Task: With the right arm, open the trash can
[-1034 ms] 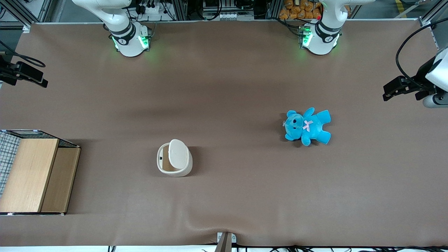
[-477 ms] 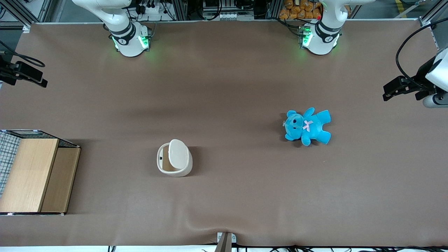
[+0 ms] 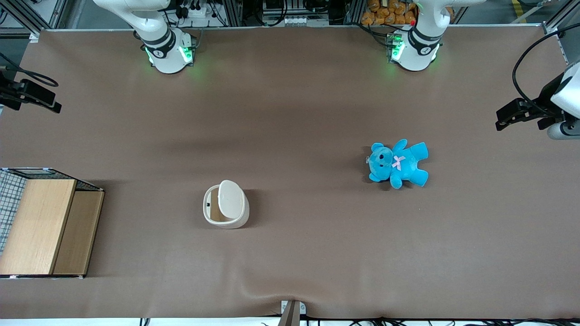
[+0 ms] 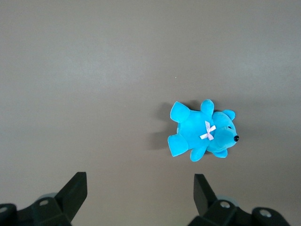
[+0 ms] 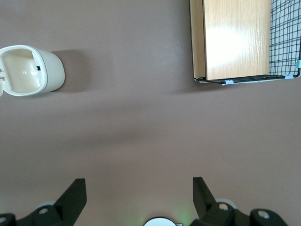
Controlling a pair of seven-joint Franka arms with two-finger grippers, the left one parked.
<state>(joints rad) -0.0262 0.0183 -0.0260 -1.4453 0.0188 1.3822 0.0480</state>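
No change: gripper (image 5: 138,195) high, open

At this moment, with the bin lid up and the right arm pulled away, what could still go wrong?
The trash can stands open, its flip lid raised over the rim; the lid may drop back if the bin is nudged, as nothing holds it. The gripper hangs open, high above bare table, well clear of the bin, so it could not catch the lid. If the arm returns, the light bin could slide or tip toward the wooden box.
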